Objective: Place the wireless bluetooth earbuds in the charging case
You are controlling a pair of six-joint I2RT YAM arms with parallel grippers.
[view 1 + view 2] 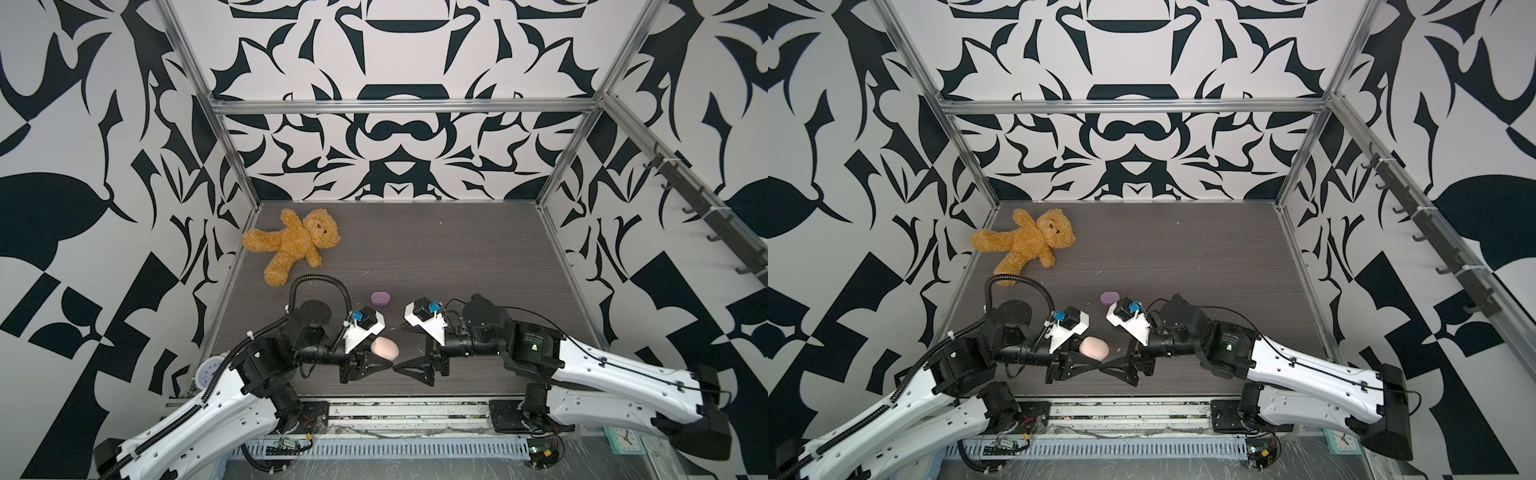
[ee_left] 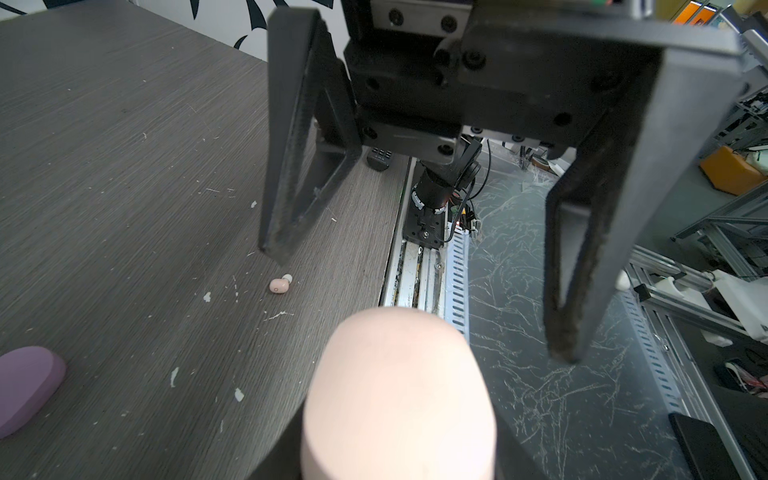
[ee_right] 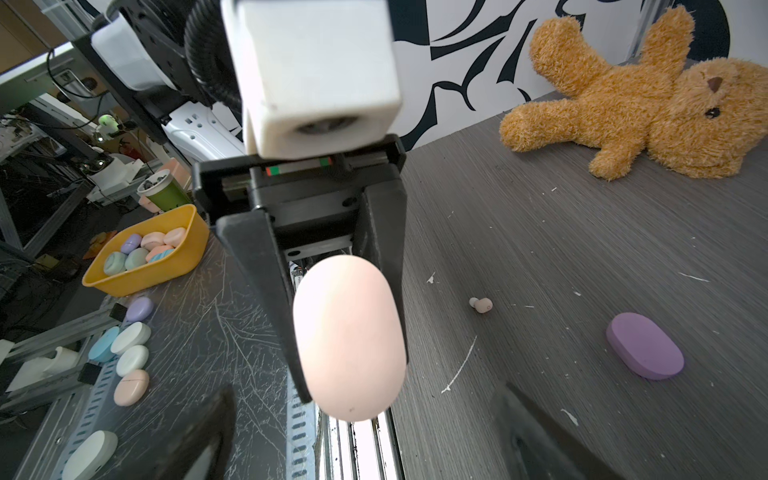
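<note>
The left end effector (image 3: 353,374) is squeezing the smooth, pale peach oval plastic case (image 3: 349,336); it could slip out. The right end effector (image 2: 417,303) is hanging wide open, empty, near the held case, high above the tiny peach earbud (image 2: 279,285) lying on the grey surface (image 1: 457,257).

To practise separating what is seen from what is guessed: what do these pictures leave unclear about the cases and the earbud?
1. Peach oval plastic case: lid seam unseen, washed out by glare in the right wrist view and blurred up close in the left wrist view.
2. Tiny peach plastic earbud: too small to tell from debris in both top views.
3. Lilac oval plastic case: cut off by the left wrist view's edge; contents hidden by its shell.
</note>
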